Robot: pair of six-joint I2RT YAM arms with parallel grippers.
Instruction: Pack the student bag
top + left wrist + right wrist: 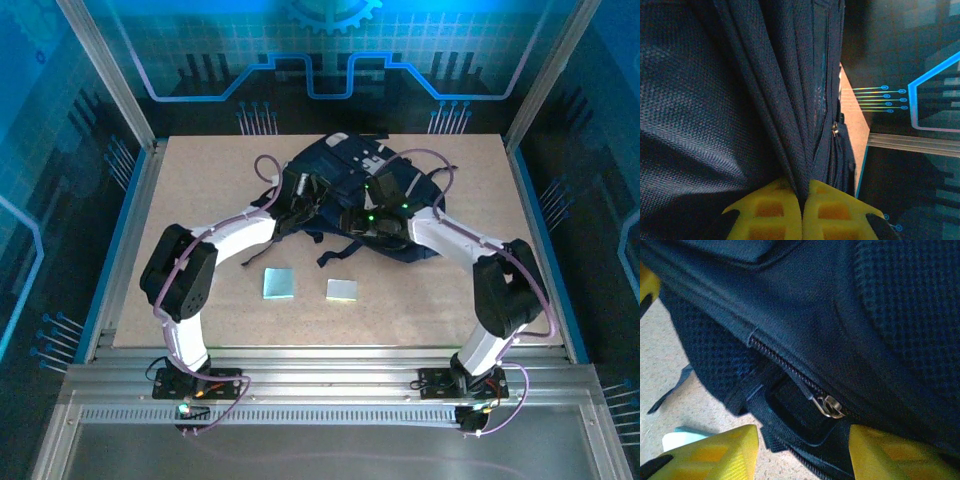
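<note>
Left claw (802, 212) is clamped on a fold of the large navy fabric backpack (345, 160), which lies far-centre on the tabletop (200, 190). Right claw (805, 447) stands parted astride the metal zip pull (828, 406). Risk: the fold slips and the pull is missed.

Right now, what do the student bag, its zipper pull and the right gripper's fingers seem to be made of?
The student bag: woven, apparently synthetic fabric, matte navy; the weave and a coarser mesh-like panel show. Its zipper pull: likely metal, given the silvery glint. The fingers of the right gripper: probably hard plastic, matte yellow, with moulded recesses.
</note>
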